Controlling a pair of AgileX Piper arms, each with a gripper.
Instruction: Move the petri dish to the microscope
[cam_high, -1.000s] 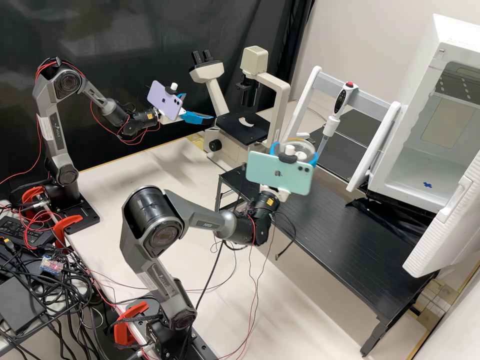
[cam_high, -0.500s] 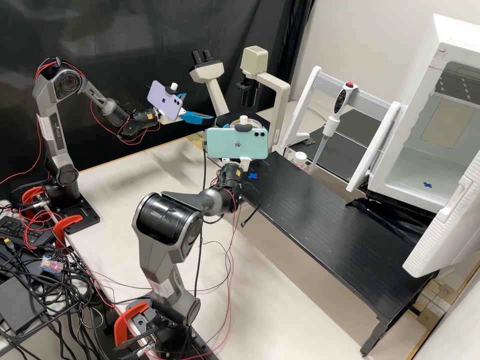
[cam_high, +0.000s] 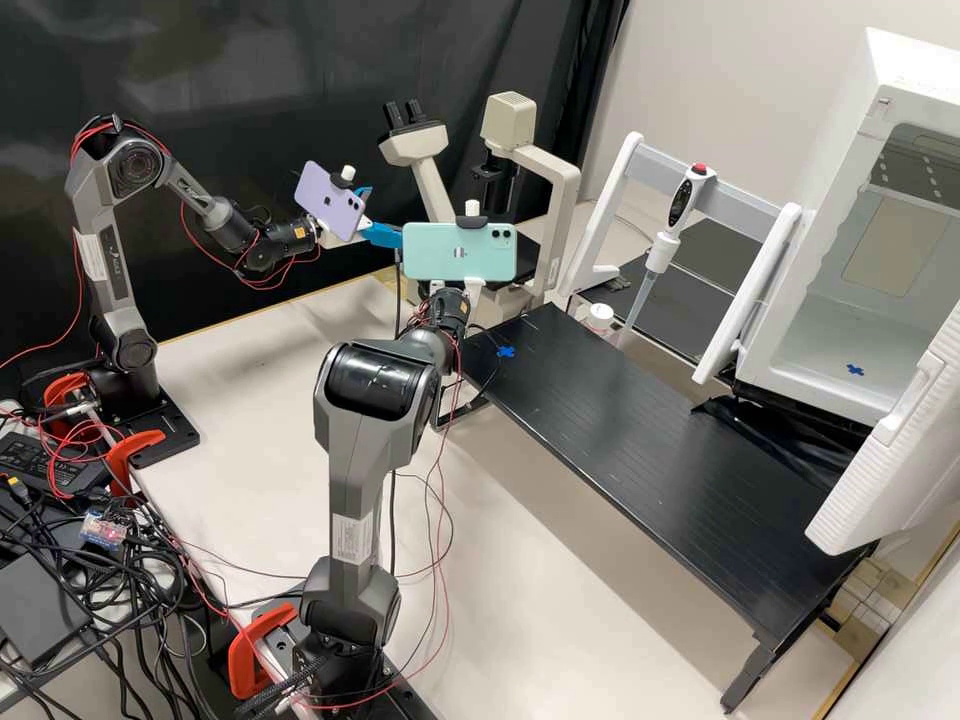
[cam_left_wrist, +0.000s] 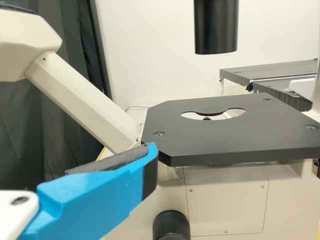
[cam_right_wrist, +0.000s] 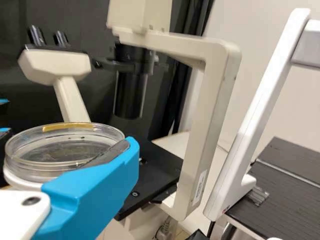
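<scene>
Right blue-fingered tool (cam_right_wrist: 80, 150) grips a round, clear plastic petri dish (cam_right_wrist: 50, 161) between its fingers; beyond and below it, the flat black microscope stage (cam_right_wrist: 159, 167). Likely mid-carry; next: centre over the stage opening, lower level, release. Left blue-fingered tool (cam_high: 385, 214) open.

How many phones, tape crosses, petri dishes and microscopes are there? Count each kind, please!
Flat rectangular phones, purple and mint-green: 2
Blue tape crosses: 2
Clear round petri dish: 1
Cream metal microscope: 1
Total: 6
</scene>
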